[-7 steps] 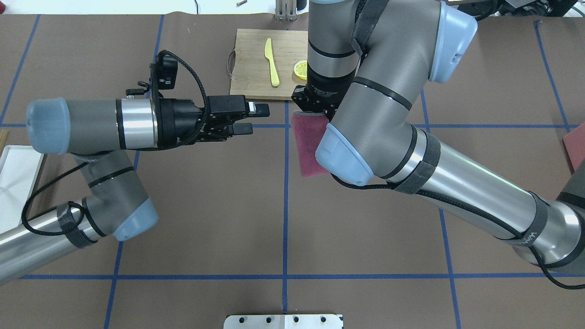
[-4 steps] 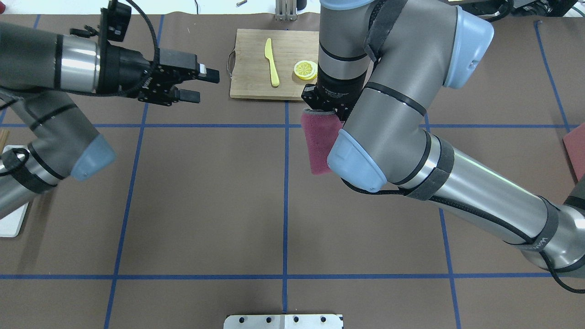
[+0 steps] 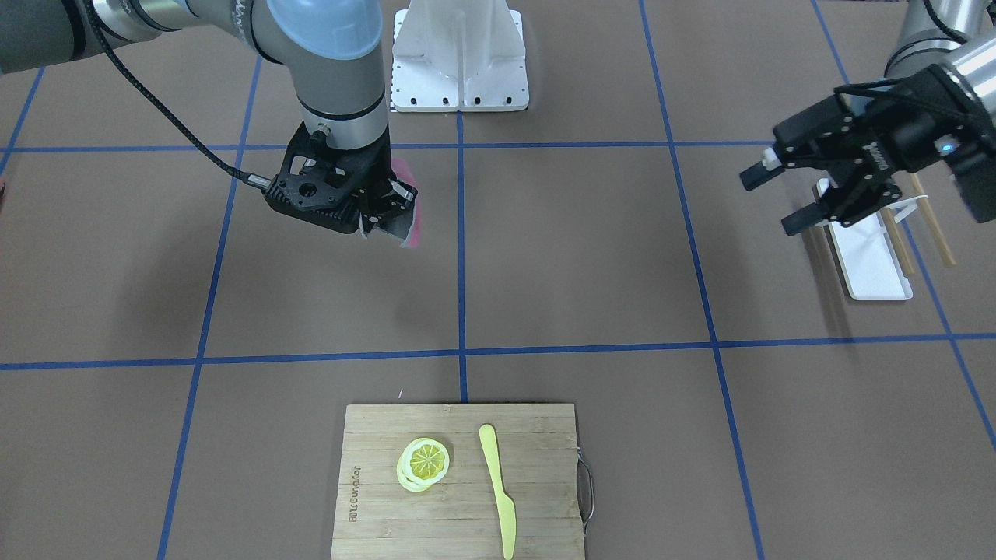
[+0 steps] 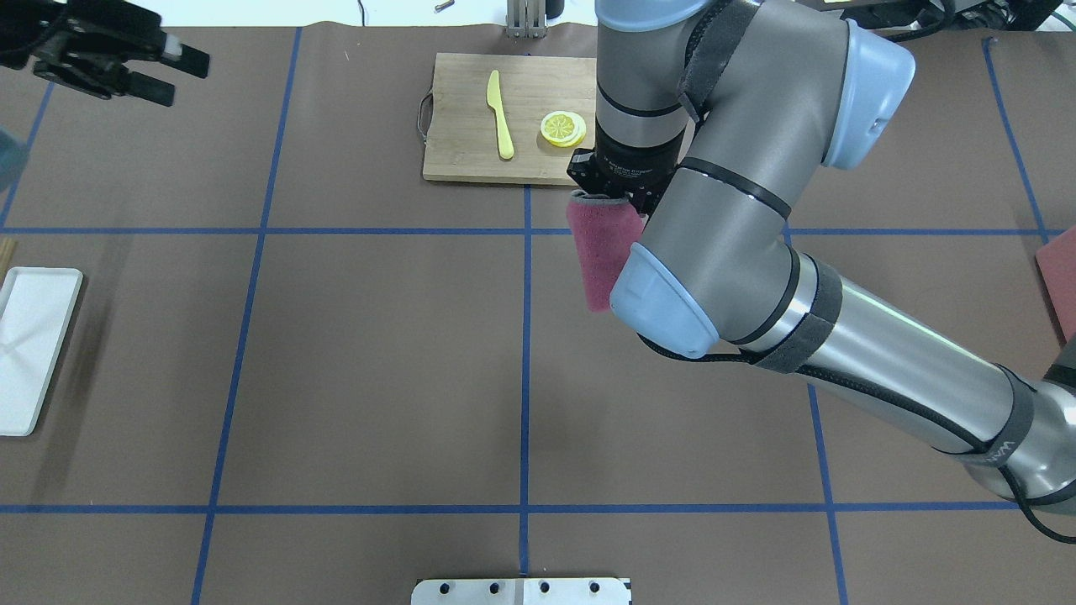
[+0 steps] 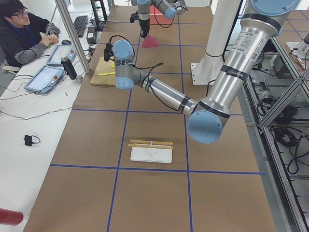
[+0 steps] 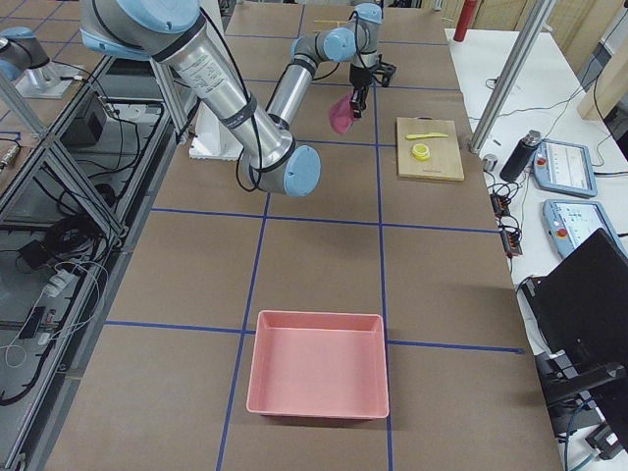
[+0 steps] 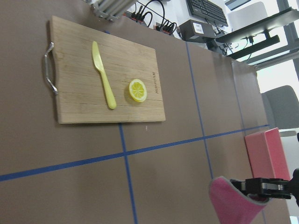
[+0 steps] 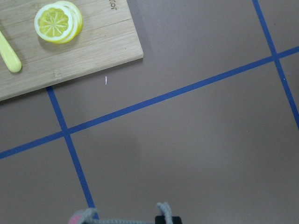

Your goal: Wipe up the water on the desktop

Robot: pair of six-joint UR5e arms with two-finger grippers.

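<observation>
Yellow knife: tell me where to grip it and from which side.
Grip the yellow knife by its slim handle, the end nearer the robot, from straight above, jaws across its width. It lies flat on the cutting board, clear of the lemon slices, so a top pinch probably suits best.

Along your long edge of the desktop (image 5: 145, 193) runs a white bench (image 5: 29, 111). On it you find two tablet-style pendants (image 5: 44, 78) with a dark bottle (image 5: 69, 67) just beside them. A keyboard (image 5: 79, 24) lies farther along, and a red cylinder (image 5: 9, 216) lies at the bench's near end in the left-end view. An aluminium post (image 5: 72, 34) rises at the bench edge. On the opposite long side, aluminium framing (image 5: 285, 72) stands over a grey floor (image 5: 294, 193) strewn with black cables (image 5: 285, 139). Lighting is even, and shadows are soft.
</observation>
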